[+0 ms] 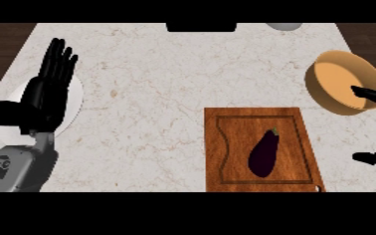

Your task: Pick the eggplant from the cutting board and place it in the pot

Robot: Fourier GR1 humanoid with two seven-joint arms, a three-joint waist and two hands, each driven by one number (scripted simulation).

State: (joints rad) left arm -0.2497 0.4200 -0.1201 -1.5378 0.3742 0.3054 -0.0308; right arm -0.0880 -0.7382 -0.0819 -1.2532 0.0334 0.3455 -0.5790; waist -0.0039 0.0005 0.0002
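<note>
A dark purple eggplant [264, 153] with a green stem lies lengthwise on the wooden cutting board [228, 129] at the lower right of the counter. The tan pot [334, 79] stands at the right edge, beyond the board. Only small black bits of my right hand [366, 158] show at the right edge, one beside the board and one over the pot's rim. It touches neither the eggplant nor the board. My left hand [47, 92] rests open at the far left, fingers up, far from the board.
A white plate [75, 102] lies partly under my left hand. A grey round object [283, 26] and a black object [202, 27] sit at the counter's far edge. Bare marble lies between the plate and the board.
</note>
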